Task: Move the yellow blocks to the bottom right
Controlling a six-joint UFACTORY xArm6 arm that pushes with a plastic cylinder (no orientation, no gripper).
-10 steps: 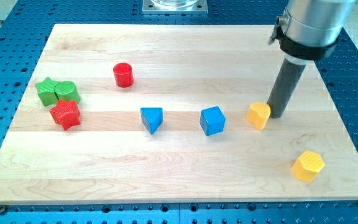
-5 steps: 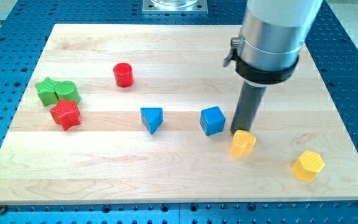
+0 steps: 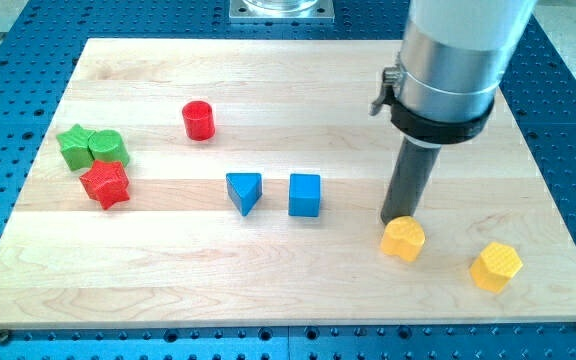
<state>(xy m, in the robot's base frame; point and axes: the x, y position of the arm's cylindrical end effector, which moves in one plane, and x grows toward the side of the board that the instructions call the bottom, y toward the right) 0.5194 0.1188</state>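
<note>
Although no brand, label or lettering can be read anywhere, the shapes are plain; nearest the view's bottom, toward the right, sits a yellow hexagonal block [image 3: 496, 266] with a ribbed printed top, close to the board's lower right corner; just to its left, apart from it, lies a second, rounder yellow block [image 3: 403, 239].

Directly behind that rounder yellow block my tip [image 3: 400, 220] stands on the wood, touching or all but touching its far edge; the dark rod [image 3: 409, 182] rises straight up into a wide silver cylinder ringed by a black collar [image 3: 438, 118], which leaves the view at the top; having no jaws, the rod holds nothing and only bears against the block.

Further back, near the middle, a blue cube [image 3: 305, 195] sits just right of a blue triangular block [image 3: 244, 191], a narrow gap between them; at the view's left a red star-shaped block [image 3: 105, 184] touches two green blocks [image 3: 92, 147] huddled behind it; beyond these a red cylinder [image 3: 198, 120] stands alone.

All rest on a pale wooden board [image 3: 148, 270] of glued planks, smooth and lightly grained; around it spreads a blue perforated table [image 3: 568, 120], and a grey metal base [image 3: 281, 10] shows at the top edge.
</note>
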